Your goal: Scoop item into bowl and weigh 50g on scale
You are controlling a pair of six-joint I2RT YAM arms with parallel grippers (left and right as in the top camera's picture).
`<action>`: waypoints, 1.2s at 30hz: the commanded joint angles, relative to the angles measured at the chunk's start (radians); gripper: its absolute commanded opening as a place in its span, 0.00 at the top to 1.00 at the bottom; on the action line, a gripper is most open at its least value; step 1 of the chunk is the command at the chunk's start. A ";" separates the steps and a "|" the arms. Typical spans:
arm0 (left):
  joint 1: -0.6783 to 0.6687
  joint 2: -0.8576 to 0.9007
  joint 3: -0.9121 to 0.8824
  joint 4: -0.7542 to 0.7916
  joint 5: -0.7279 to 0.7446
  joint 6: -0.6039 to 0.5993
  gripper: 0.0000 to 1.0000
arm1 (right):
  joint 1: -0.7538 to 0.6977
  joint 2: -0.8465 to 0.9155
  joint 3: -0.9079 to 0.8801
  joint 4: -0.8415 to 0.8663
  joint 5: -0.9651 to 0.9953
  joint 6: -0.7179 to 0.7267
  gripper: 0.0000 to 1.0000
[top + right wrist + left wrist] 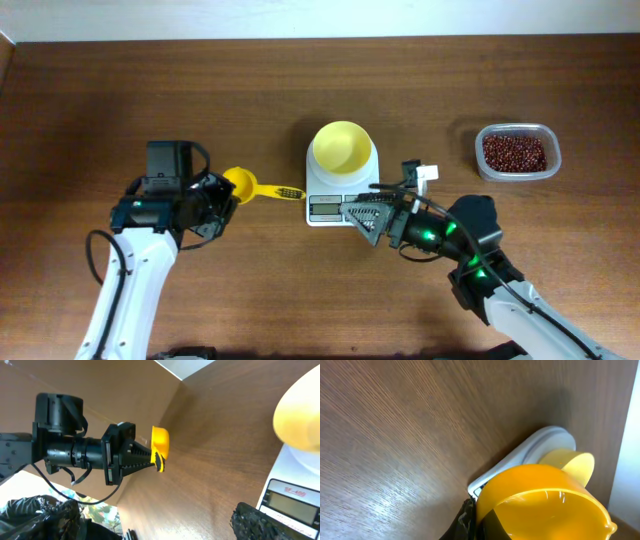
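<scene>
The pale-yellow bowl (343, 147) stands empty on the white scale (322, 208) at mid-table. The red-brown beans (515, 152) lie in a clear tub at the right. My left gripper (218, 193) is shut on the cup of a small yellow scoop (241, 184), whose handle points right toward the scale. The left wrist view shows the empty scoop (545, 505) close up, with the scale (520, 455) and bowl (577, 466) behind it. My right gripper (362, 216) hovers open and empty over the scale's front right corner. The right wrist view shows the bowl (300, 415), the scale's display (292, 497) and the scoop (160, 449).
The clear plastic tub (548, 150) sits at the far right, apart from the scale. A small white and black piece just right of the scale is part of my right gripper. Bare brown tabletop lies along the back and the front left.
</scene>
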 commanded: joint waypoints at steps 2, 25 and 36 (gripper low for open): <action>-0.074 -0.011 0.015 -0.001 0.011 -0.008 1.00 | 0.109 0.011 0.010 -0.021 0.123 -0.047 0.04; -0.326 0.082 0.015 0.076 -0.021 0.089 1.00 | 0.212 0.114 0.010 0.003 0.206 -0.035 0.49; -0.349 0.082 0.015 0.083 -0.022 0.089 1.00 | 0.212 0.114 0.010 0.004 0.206 0.111 0.74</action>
